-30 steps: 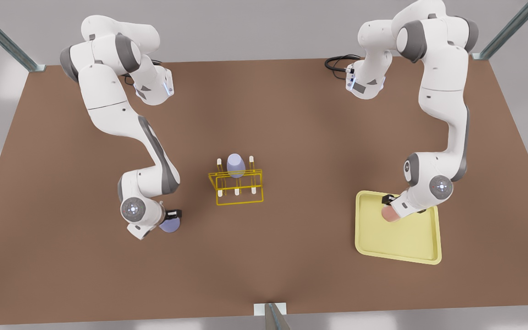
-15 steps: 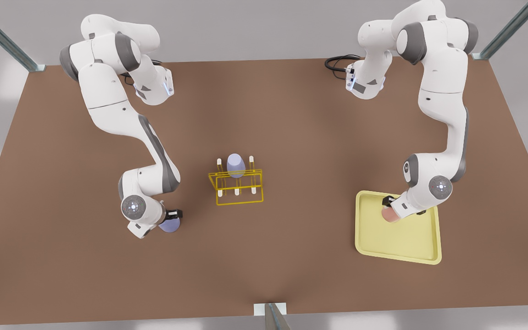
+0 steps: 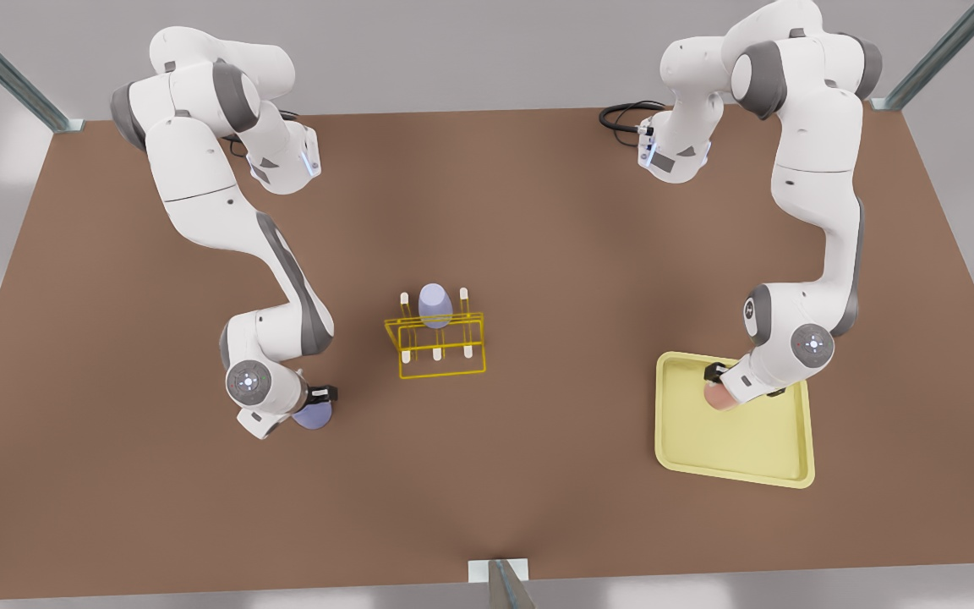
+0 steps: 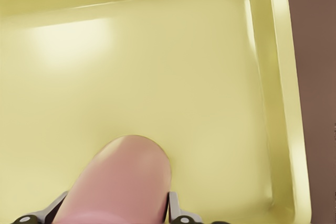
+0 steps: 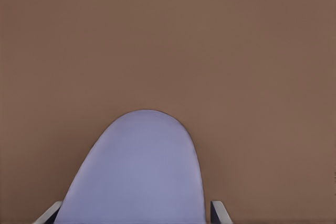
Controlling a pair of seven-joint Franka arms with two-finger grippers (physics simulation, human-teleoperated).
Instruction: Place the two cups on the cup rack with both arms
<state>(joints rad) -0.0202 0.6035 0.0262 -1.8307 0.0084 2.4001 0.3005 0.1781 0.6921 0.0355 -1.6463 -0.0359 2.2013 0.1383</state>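
Observation:
The pale pink cup (image 3: 715, 397) lies between the fingers of my left gripper (image 3: 717, 385), which is shut on it over the far left corner of the pale-yellow tray (image 3: 741, 461), on the front view's right. In the left wrist view the pink cup (image 4: 121, 182) is flanked by both fingers (image 4: 176, 211). My right gripper (image 3: 314, 404), on the front view's left, is shut on the lavender cup (image 3: 314, 416) just above the table. That lavender cup (image 5: 139, 171) shows between the fingers (image 5: 219, 212) in the right wrist view. The yellow cup rack (image 3: 445, 359) stands mid-table.
Another lavender cup (image 3: 435, 304) sits upside down on a far peg of the rack. Brown table (image 3: 538, 237) spreads between the arms. A black cable (image 3: 622, 114) lies at the far edge, and metal posts stand at the table's corners.
Both arms have barely moved. The right gripper stayed nearly in place with the lavender cup. The left gripper shifted a touch with the pink cup.

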